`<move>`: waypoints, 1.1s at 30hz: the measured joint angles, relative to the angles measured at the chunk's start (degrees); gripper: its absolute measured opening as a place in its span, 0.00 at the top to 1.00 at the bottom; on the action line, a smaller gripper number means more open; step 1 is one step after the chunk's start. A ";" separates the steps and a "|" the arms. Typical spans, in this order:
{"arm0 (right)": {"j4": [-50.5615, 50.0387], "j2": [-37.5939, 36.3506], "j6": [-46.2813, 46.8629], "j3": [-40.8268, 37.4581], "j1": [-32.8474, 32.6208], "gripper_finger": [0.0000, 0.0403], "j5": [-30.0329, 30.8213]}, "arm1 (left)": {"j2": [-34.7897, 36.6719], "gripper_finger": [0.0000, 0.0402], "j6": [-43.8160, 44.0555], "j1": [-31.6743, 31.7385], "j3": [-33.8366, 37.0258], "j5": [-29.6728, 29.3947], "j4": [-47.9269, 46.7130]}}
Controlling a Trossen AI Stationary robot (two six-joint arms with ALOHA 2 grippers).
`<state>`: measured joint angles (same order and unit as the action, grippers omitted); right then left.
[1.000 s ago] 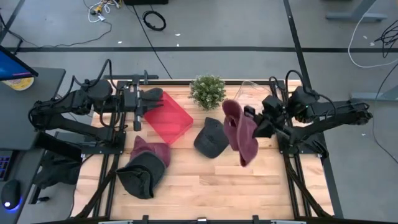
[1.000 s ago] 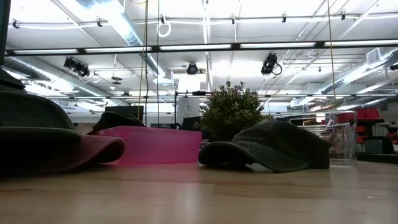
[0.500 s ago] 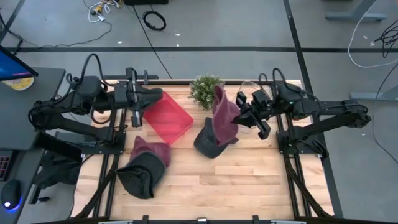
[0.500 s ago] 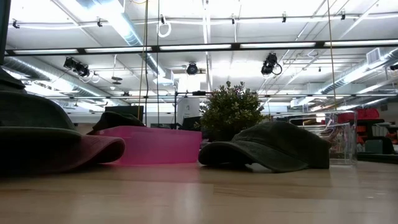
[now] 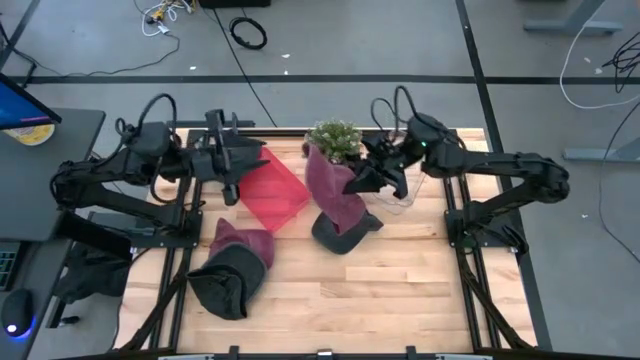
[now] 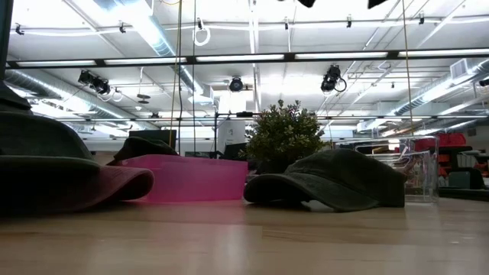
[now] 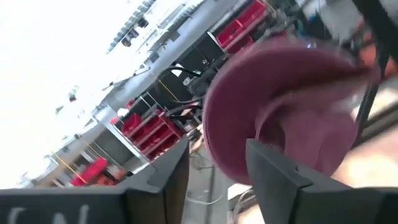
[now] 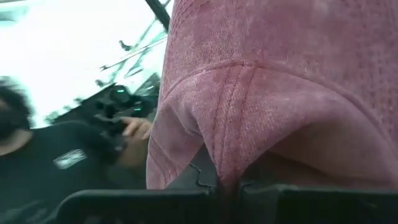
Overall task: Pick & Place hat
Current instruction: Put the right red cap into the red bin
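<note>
- While the maroon hat (image 5: 335, 190) hangs pinched in the right gripper (image 5: 362, 178) above the table's far middle, in the high view it is lifted but not placed; the pink bin (image 5: 271, 190) sits just left, likely its goal.
- Low view: a dark cap (image 6: 336, 179), soft and domed, lies right of the translucent bin.
- Left wrist view: the left gripper (image 7: 216, 168) has its jaws spread, facing the floppy hat.
- Right wrist view: jaws pressed on faded, stitched cotton.

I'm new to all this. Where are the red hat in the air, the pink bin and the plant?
red hat (image 5: 333, 190), high view, on its hanging crown
pink bin (image 5: 272, 192), high view, on its floor
plant (image 5: 333, 138), high view, on its leaves
</note>
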<state>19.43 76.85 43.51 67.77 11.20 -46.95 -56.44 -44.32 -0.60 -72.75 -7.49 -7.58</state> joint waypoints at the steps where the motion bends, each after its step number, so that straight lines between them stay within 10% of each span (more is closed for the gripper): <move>1: -0.04 0.85 1.17 1.15 0.47 1.00 -1.85 | -0.64 0.55 -2.30 0.00 -0.07 -0.52 0.95; 10: -0.34 6.27 14.21 7.42 3.38 1.00 -15.99 | -3.19 0.38 -12.64 0.00 -0.04 -1.28 2.22; 33: -3.97 10.83 14.05 7.47 3.86 1.00 -15.41 | -6.07 0.34 3.62 2.46 0.03 8.42 -6.03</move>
<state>15.46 87.68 57.56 75.24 15.07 -62.37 -62.51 -40.70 1.86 -72.72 0.93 -13.61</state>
